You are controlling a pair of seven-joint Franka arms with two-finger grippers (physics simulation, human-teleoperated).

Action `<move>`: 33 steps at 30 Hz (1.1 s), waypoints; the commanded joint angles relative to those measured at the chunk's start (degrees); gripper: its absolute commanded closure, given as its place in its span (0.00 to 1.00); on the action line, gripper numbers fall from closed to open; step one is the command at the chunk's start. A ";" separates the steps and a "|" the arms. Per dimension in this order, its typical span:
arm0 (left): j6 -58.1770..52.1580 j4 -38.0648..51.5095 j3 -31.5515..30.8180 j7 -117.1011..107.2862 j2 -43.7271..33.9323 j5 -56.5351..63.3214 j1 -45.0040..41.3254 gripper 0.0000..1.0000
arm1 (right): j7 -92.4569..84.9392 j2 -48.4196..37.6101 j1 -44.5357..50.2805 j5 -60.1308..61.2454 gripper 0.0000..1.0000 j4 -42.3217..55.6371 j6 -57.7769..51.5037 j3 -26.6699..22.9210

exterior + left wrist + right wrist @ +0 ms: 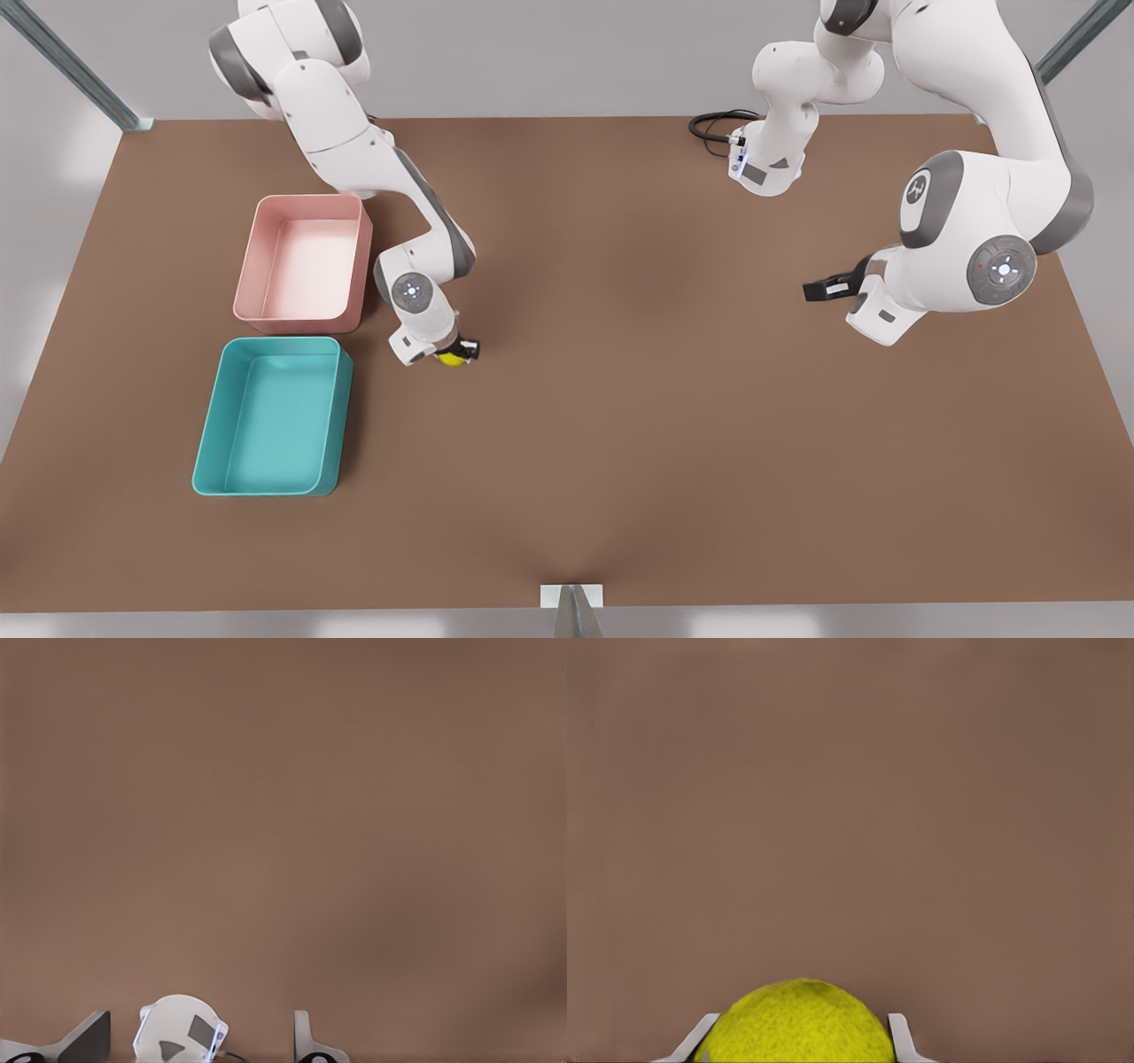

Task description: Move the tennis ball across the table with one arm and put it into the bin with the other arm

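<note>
Fuzzy round tennis ball (799,1023) gripped by right claw (459,351) near teal bin (270,416); left claw (828,285) spread wide over matte table (638,399).

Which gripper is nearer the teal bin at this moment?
The right gripper: it sits just beside the teal bin, on the front view's right of it, with the tennis ball between its fingers. The left gripper waits far across the table.

A pale pink rectangular tray (303,262) and a teal rectangular plastic bin (271,416) are set along the front view's left side of the brown tabletop (673,399); wide bare surface is left elsewhere.
</note>
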 commanded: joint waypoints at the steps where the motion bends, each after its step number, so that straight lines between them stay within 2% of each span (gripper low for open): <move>1: -0.06 0.02 0.00 -1.58 -0.06 0.03 -0.01 0.00 | -0.36 -0.79 -0.47 -0.20 0.30 5.07 -12.01 -0.01; 4: -0.06 0.02 0.00 -1.58 0.12 0.03 -0.01 0.00 | -17.48 -1.32 -3.55 -0.81 0.30 13.42 -22.39 -3.17; 8: -0.06 0.02 0.00 -1.58 0.03 0.03 -0.01 0.00 | -49.91 -4.04 -5.57 -4.85 0.30 13.69 -25.29 -17.49; 10: -0.68 0.11 0.00 -1.67 0.03 0.03 -0.01 0.00 | -58.10 -4.13 -6.45 -4.85 0.30 14.39 -25.47 -22.07; 12: -0.68 0.11 0.00 -1.58 0.03 0.03 -0.01 0.00 | -61.44 -3.69 -8.65 -4.85 0.29 15.27 -25.38 -23.39; 13: -0.59 0.11 0.00 -1.58 0.12 0.03 -0.01 0.00 | -61.97 -3.34 -9.53 -4.94 0.26 15.80 -25.38 -23.39; 14: -0.59 0.11 0.00 -1.58 0.12 0.03 -0.01 0.00 | -62.24 -2.81 -9.79 -4.77 0.00 16.06 -25.38 -23.39; 18: -0.59 0.11 0.00 -1.58 0.12 -0.06 -0.01 0.00 | -59.35 -2.37 -9.79 0.77 0.00 16.41 -27.92 -23.21; 19: -0.68 0.11 0.00 -1.67 0.12 -0.06 -0.01 0.00 | -54.34 -2.28 -9.79 0.77 0.00 19.04 -34.15 -22.25; 20: -0.68 0.11 0.00 -1.67 0.12 -0.06 -0.01 0.00 | -46.34 -2.72 -9.79 -0.02 0.00 23.88 -47.06 -19.62; 22: -0.68 0.11 0.00 -1.67 0.12 -0.06 -0.01 0.00 | -38.60 -3.25 -9.79 -9.68 0.00 36.44 -69.66 -10.21; 23: -0.68 0.11 0.00 -1.58 0.12 -0.06 -0.01 0.00 | -36.22 -3.86 -9.79 -10.74 0.00 41.37 -75.29 -6.96; 25: -0.68 0.11 0.00 -1.58 0.12 -0.06 -0.01 0.00 | -36.66 -10.10 -10.49 -10.65 0.00 45.77 -75.22 -4.84; 26: -0.77 0.11 0.00 -1.58 0.12 -0.06 -0.01 0.00 | -37.45 -12.56 -14.18 -9.95 0.00 46.56 -73.89 -4.58; 33: -1.21 0.11 0.00 -1.58 0.12 0.03 -0.01 0.00 | -40.35 -16.78 -21.57 -6.70 0.00 43.57 -71.87 -3.96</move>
